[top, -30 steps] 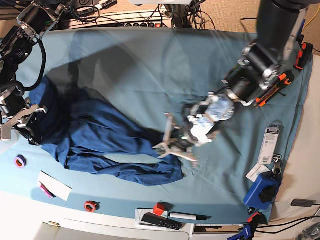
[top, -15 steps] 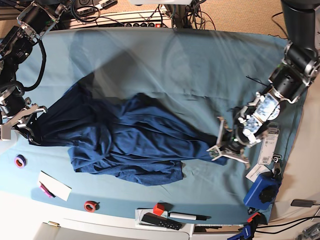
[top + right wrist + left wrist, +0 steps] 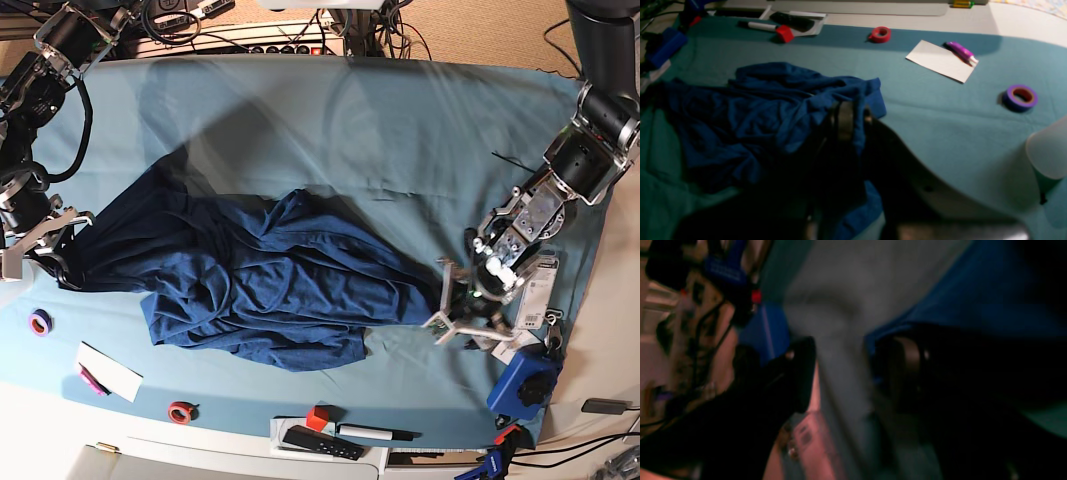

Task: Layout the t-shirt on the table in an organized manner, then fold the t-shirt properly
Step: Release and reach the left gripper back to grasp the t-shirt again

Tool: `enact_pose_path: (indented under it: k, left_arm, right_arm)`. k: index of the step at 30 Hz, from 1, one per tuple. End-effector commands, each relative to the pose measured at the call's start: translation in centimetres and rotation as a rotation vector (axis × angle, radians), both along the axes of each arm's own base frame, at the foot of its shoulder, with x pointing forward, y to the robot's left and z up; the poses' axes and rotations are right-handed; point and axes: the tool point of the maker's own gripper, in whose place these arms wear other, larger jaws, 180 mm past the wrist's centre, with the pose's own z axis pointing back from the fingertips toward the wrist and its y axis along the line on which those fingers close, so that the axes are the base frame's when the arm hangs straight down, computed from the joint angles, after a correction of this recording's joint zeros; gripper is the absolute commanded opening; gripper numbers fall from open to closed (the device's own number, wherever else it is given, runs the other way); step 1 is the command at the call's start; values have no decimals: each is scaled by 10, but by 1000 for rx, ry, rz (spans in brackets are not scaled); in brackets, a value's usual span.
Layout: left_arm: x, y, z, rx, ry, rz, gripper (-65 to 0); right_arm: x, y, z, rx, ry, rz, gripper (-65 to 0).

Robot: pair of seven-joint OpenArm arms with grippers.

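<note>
Clearly the t-shirt (image 3: 250, 285) lies bunched across the table (image 3: 330, 120), soft and limp. The right hand (image 3: 848, 121) pinches its left edge; the left hand (image 3: 458, 305) looks spread at its right tip. Hems or shoulders seem the best holds.

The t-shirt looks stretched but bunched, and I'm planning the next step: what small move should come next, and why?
Probably re-grasp with the left gripper: it stands open just past the t-shirt corner, holding nothing, while the right gripper is shut on the opposite edge. The shirt is wrinkled and folded over itself on the table, so it likely needs another spreading pull.
</note>
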Motion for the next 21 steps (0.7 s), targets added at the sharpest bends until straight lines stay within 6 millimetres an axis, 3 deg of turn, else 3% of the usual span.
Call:
enact_pose_path:
  k: [1,7,11,16,21]
  left_arm:
    - [13,-8,33,-27,-74,-14,-307]
    - [-7,-71,80,-101,-129,-157,-307]
    - [-17,-108,93,-165,-142,-214,-307]
    - [-34,-146,83,-243,-92,-264,-307]
    - [-100,-204,40,-389,194,-451,-320]
  right_arm:
    - [3,-1,18,-20,-60,6,-650]
    - [3,-7,14,-48,-42,-17,-650]
    - [3,-8,14,-52,-40,-21,-650]
    - [3,-8,14,-52,-42,-22,-650]
    - [3,-9,14,-57,-40,-26,-650]
